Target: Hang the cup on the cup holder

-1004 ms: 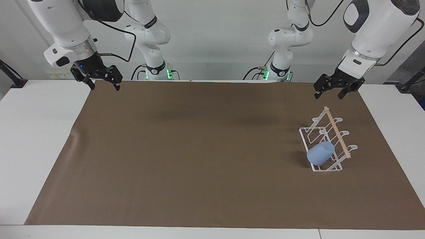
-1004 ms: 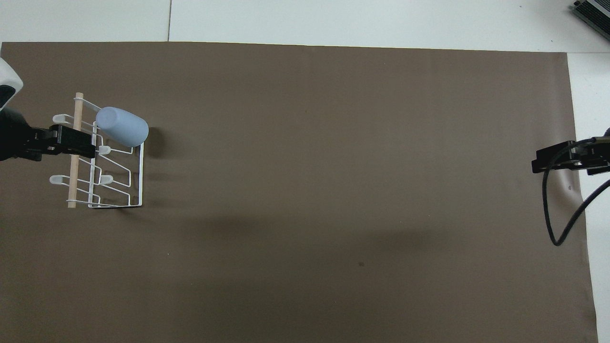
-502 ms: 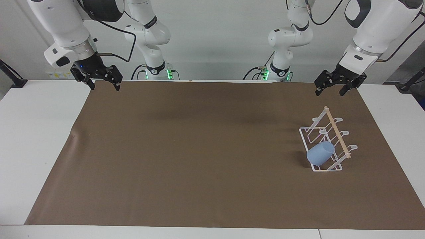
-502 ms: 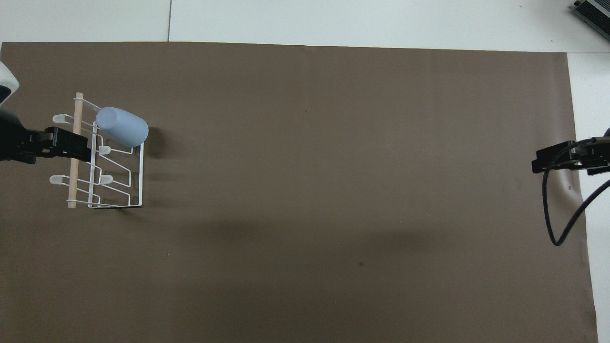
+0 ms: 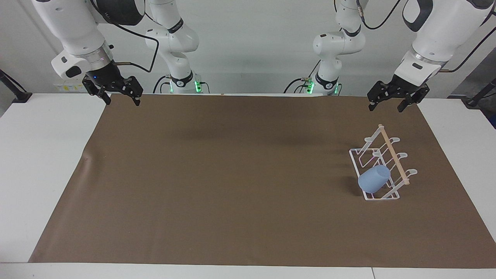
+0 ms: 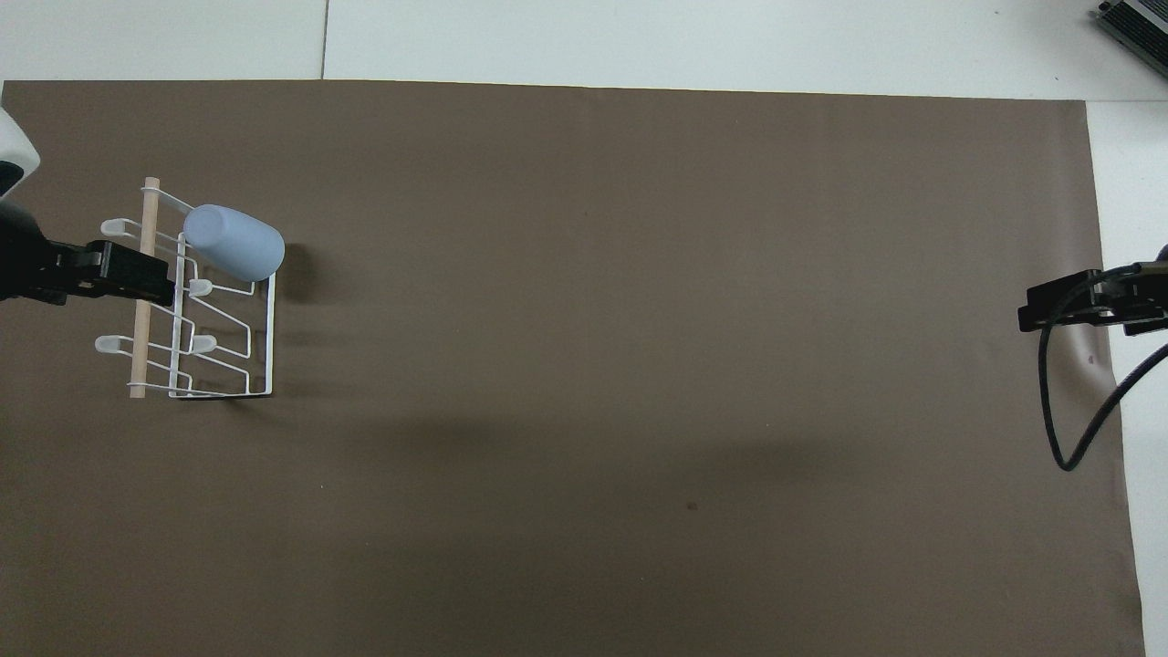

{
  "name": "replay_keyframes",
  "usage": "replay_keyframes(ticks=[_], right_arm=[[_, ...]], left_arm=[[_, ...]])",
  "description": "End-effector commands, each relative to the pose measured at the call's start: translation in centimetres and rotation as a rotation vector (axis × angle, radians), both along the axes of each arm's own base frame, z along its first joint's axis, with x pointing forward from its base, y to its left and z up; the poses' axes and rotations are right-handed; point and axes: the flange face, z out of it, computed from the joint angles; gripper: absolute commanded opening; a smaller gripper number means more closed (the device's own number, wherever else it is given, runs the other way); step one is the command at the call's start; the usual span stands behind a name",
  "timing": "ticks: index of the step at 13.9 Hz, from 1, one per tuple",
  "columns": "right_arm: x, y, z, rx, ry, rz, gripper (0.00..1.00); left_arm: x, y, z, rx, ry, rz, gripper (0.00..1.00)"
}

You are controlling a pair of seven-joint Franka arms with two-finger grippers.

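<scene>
Light-blue cup hangs tilted on a prong of your white wire cup holder, which stands on the brown mat toward the left arm's end of the worktop. Your left tool hangs above, fingers spread and empty; your right tool waits spread wide.

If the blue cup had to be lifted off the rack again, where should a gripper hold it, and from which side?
Probably the cup's smooth side wall near the closed base, which tilts up and toward the wooden rod, clear of the cup holder's wires. Come from above on that side with the left gripper, which hangs nearest; the mouth sits over a prong away from the wooden rod, so approaching there would risk snagging.
</scene>
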Motion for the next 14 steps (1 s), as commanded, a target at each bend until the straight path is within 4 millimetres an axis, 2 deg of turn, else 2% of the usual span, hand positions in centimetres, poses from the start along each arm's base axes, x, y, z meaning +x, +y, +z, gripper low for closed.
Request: replay_keyframes(ticks=[1, 7, 14], right_arm=[[-0.63, -0.09, 0.12, -0.012, 0.007, -0.018, 1.00], [-0.63, -0.09, 0.12, -0.012, 0.007, -0.018, 1.00], [-0.62, -0.09, 0.19, -0.012, 0.006, -0.018, 1.00]], left_arm=[[0.15, 0.92, -0.04, 0.015, -0.002, 0.009, 1.00], [-0.06, 0.68, -0.83, 0.015, -0.013, -0.004, 1.00], [-0.07, 0.68, -0.77, 0.016, -0.013, 0.002, 1.00]])
